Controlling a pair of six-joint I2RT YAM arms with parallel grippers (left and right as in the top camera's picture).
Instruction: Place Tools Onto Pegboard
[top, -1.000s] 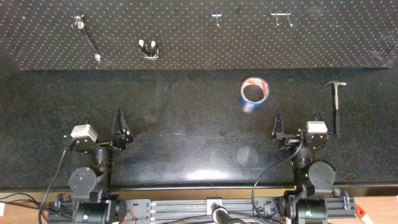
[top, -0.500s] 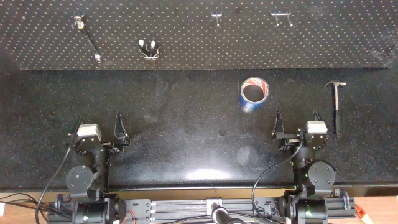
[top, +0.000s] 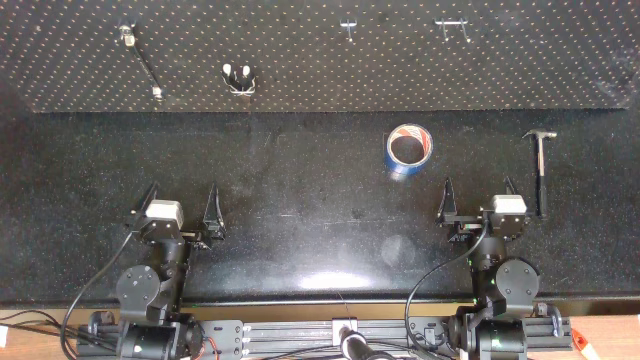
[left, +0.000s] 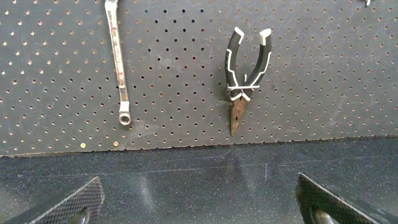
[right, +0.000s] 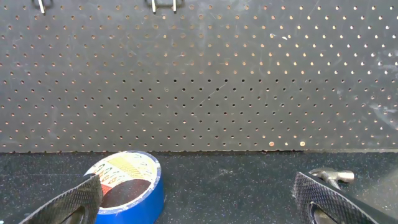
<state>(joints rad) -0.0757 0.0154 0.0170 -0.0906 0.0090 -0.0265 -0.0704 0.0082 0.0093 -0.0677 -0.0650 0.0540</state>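
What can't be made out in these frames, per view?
Left wrist view: the wrench has its top end cut off by the picture's edge, and whatever holds the pliers is hidden behind them.
Right wrist view: the hammer handle is hidden by a finger of the right gripper. The tape roll has its lower part cut off by the edge.
Top view: the bare hooks are too small to tell their shape.

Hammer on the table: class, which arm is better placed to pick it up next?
Right. The hammer lies just beside the open right claw, while the left claw sits far across the table, facing the hung pliers.
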